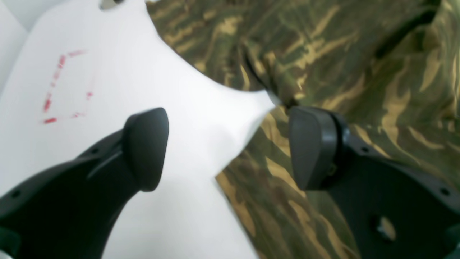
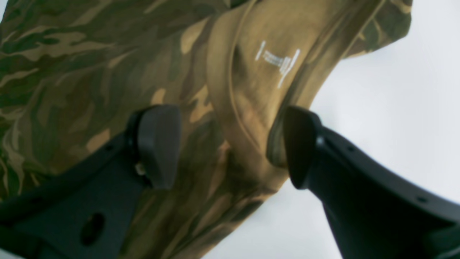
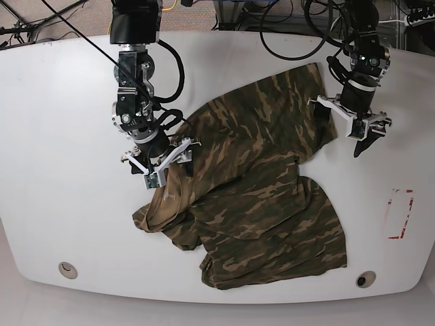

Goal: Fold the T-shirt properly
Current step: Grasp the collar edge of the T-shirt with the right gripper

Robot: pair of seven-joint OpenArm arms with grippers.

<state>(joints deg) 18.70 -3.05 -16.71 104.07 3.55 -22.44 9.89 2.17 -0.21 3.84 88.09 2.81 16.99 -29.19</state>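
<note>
The T-shirt (image 3: 258,204) lies crumpled and partly folded over itself across the middle of the white table (image 3: 54,136), its tan collar lining at the edge nearest my right arm. My right gripper (image 2: 230,147) hangs over that collar with its fingers spread wide, one pad above the camouflage cloth and the other just past the tan band, gripping nothing. My left gripper (image 1: 230,147) is at the shirt's opposite edge, also wide apart and empty, one finger (image 1: 312,147) over the cloth and the other over bare table, with a red dashed rectangle (image 1: 64,90) marked on the table beyond the shirt.
</note>
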